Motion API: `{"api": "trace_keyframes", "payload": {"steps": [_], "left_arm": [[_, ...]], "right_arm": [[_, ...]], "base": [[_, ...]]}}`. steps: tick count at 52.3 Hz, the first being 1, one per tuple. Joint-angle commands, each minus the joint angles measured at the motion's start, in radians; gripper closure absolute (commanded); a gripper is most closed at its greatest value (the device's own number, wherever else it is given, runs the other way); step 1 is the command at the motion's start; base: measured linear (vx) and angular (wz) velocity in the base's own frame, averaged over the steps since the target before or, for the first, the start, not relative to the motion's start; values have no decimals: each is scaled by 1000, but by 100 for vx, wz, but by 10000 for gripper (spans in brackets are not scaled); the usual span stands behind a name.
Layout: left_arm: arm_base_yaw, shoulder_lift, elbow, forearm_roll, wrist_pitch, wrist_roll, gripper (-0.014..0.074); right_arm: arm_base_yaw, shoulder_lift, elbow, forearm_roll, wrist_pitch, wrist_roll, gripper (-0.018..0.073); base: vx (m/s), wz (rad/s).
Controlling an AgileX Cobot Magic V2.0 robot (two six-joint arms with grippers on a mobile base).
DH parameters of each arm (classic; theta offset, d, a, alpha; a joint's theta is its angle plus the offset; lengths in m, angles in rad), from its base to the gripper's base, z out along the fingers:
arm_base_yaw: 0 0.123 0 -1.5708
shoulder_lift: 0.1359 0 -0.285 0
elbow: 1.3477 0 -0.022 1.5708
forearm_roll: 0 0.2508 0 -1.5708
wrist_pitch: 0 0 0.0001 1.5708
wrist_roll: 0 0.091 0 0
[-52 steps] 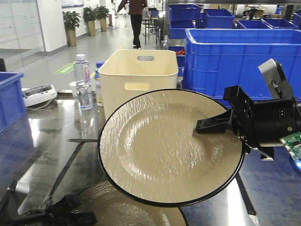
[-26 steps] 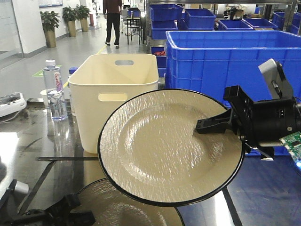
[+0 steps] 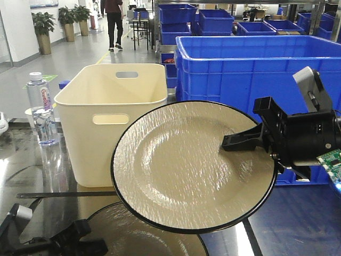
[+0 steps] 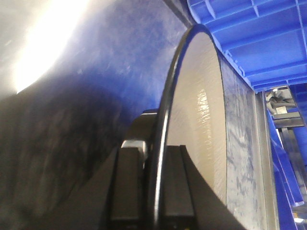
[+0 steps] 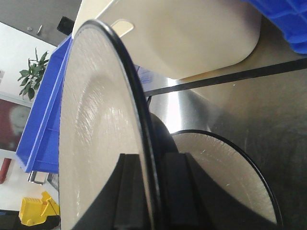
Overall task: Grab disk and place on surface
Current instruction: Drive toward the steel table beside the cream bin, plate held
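Note:
A beige disk with a black rim hangs upright, its face to the front camera. My right gripper is shut on its right edge. In the right wrist view the rim of this disk sits clamped in the right gripper. A second, similar disk lies low at the bottom of the front view, and my left gripper is at its left edge. The left wrist view shows the left gripper shut on that disk. Below both lies the dark glossy surface with black tape lines.
A cream plastic tub stands on the surface behind the disks. A large blue crate is to its right, with more crates beyond. A water bottle stands at the left. A person walks in the far aisle.
The background has slid left in the front view: tub, bottle and blue crate all shifted leftwards. Both grippers and their disks keep the same place in the frame.

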Motion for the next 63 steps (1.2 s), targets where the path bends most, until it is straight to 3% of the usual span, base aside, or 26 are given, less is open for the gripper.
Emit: {"api": "trace_keyframes", "payload": {"steps": [1, 37, 53, 63], "left_arm": [[-5, -25, -36, -94, 47, -10, 595], [-5, -25, -36, -94, 46, -10, 595], [-5, -24, -31, -81, -106, -10, 591], [-5, -22, -31, 38, -177, -10, 533]], "right_arm": [[-3, -36, -41, 119, -38, -3, 567], [-3, -36, -41, 119, -38, -3, 567], [-3, -36, -41, 119, -38, -3, 567], [-3, -36, -41, 119, -38, -3, 567]], "base": [[7, -7], [2, -3], [0, 0], [0, 0]]}}
